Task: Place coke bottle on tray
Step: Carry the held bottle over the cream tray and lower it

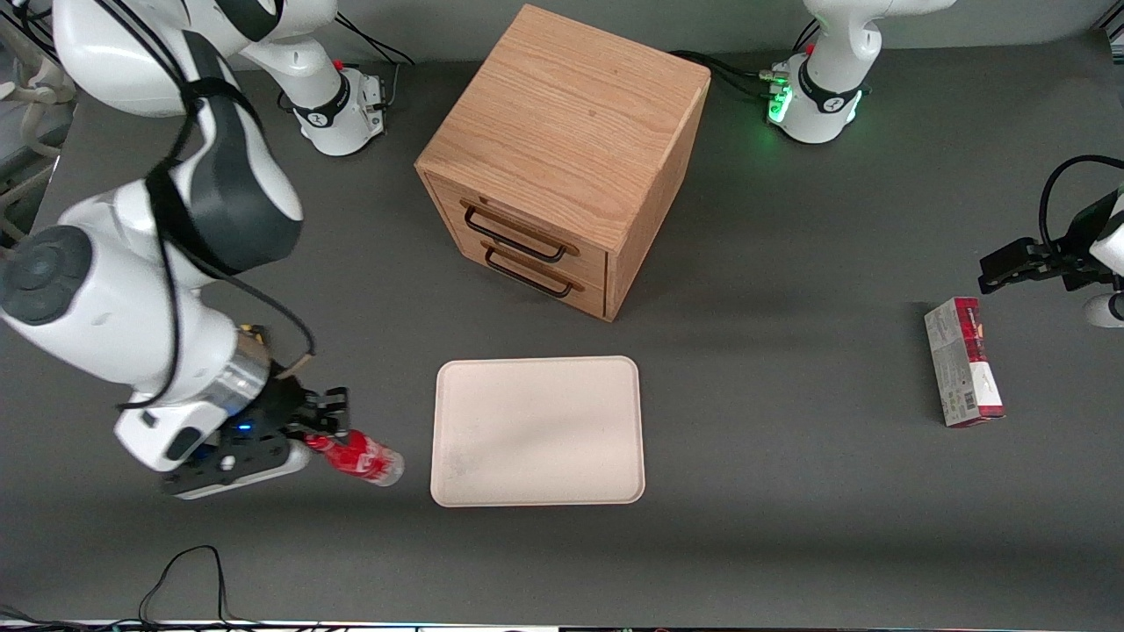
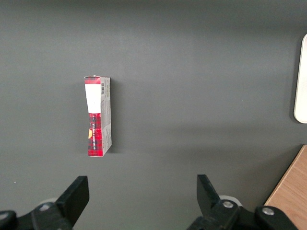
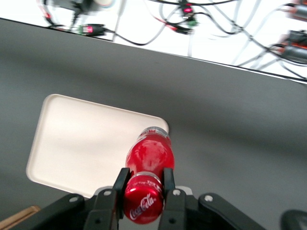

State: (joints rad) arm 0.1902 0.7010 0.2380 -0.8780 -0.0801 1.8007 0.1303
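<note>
The coke bottle (image 1: 360,458) has a red cap and red label and hangs tilted above the table, held near its cap. My gripper (image 1: 318,423) is shut on it, toward the working arm's end of the table, beside the tray (image 1: 537,430). The tray is flat, cream-white and rectangular, and lies in front of the cabinet with nothing on it. In the right wrist view the bottle's cap (image 3: 144,203) sits squeezed between the two black fingers (image 3: 120,184) of my gripper (image 3: 144,182), and the bottle's body (image 3: 150,152) points toward a corner of the tray (image 3: 81,141).
An oak two-drawer cabinet (image 1: 562,158) stands farther from the front camera than the tray. A red-and-grey carton (image 1: 963,360) lies toward the parked arm's end of the table; it also shows in the left wrist view (image 2: 98,116). A black cable (image 1: 184,575) loops at the table's near edge.
</note>
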